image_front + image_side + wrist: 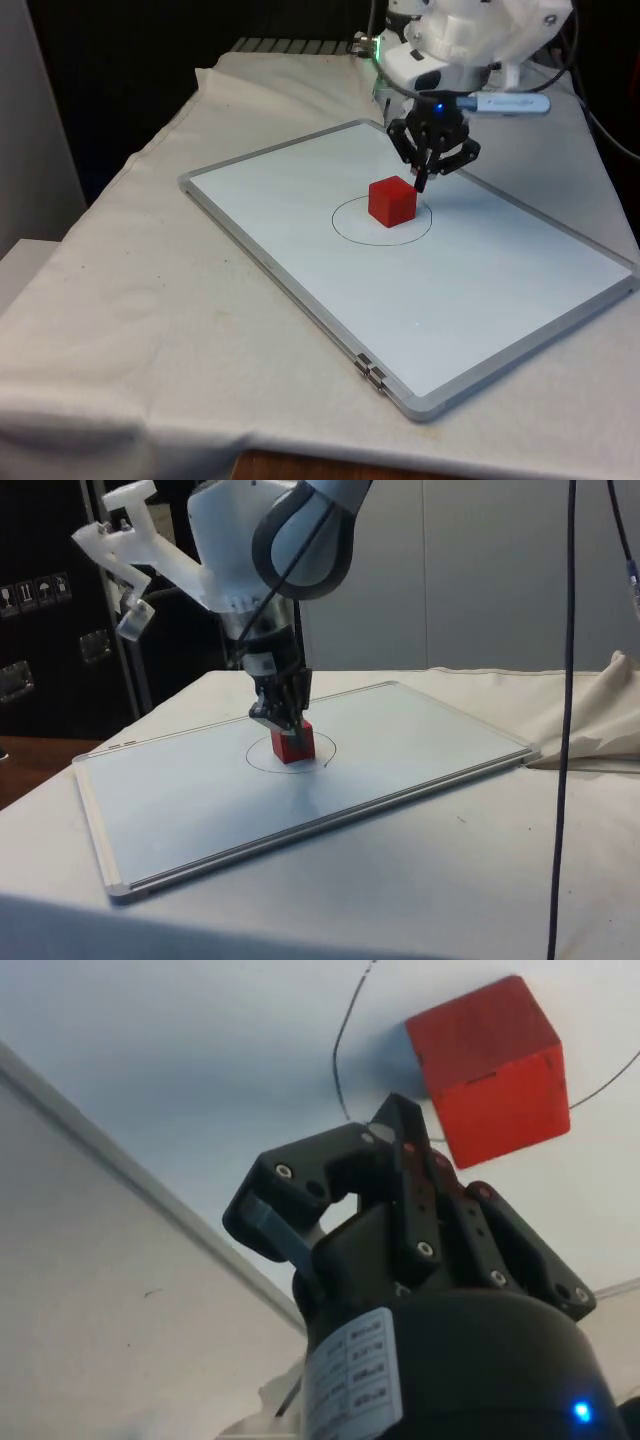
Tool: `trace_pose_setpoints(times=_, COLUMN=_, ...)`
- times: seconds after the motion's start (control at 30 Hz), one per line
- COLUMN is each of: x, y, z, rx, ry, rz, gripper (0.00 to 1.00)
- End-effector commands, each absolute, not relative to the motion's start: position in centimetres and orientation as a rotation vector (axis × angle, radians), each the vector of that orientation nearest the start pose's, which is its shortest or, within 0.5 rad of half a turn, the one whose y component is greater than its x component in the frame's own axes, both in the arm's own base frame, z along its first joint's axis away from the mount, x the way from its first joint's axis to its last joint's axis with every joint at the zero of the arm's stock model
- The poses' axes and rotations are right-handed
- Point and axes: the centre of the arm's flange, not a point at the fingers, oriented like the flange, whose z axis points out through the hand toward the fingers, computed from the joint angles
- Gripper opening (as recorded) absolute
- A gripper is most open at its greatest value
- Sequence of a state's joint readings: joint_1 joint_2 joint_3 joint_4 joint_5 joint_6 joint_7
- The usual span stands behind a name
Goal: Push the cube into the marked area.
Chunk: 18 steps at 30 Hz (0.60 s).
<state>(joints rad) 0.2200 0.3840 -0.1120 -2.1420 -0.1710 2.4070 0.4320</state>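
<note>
Evidently cube [392, 201] is light, rigid, slides easily on board [300, 260]; tool [422, 183], fingers together, should press a side face low.

cube [392, 200] inside circle [345, 228] on whiteboard [270, 210] — gripper [420, 180] just behind

Even, bright overhead light, soft shadow beside the cube [488, 1065], faint sheen on the whiteboard [300, 200].

White rounded arm [270, 540] with grey joint ring, black screw-studded gripper [422, 182].
</note>
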Motion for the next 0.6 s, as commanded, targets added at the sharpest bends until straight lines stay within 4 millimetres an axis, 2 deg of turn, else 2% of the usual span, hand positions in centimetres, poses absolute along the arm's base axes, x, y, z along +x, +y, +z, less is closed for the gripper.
trace_pose_setpoints(times=0.0, x=55.5, y=6.5, z=22.6, rx=-3.308, ry=0.309, rz=0.128, gripper=0.0)
trace_pose_setpoints(times=0.03, x=55.6, y=6.7, z=23.0, rx=-3.307, ry=0.308, rz=0.125, gripper=0.0)
trace_pose_setpoints(times=0.07, x=55.6, y=6.5, z=22.3, rx=-3.302, ry=0.305, rz=0.124, gripper=0.0)
trace_pose_setpoints(times=0.17, x=55.8, y=7.6, z=24.4, rx=-3.305, ry=0.297, rz=0.123, gripper=0.0)
trace_pose_setpoints(times=0.37, x=56.6, y=9.0, z=26.3, rx=-3.302, ry=0.27, rz=0.108, gripper=0.0)
trace_pose_setpoints(times=0.4, x=56.4, y=8.7, z=25.9, rx=-3.301, ry=0.27, rz=0.104, gripper=0.0)
trace_pose_setpoints(times=0.57, x=57.6, y=10.0, z=28.0, rx=-3.298, ry=0.244, rz=0.094, gripper=0.0)
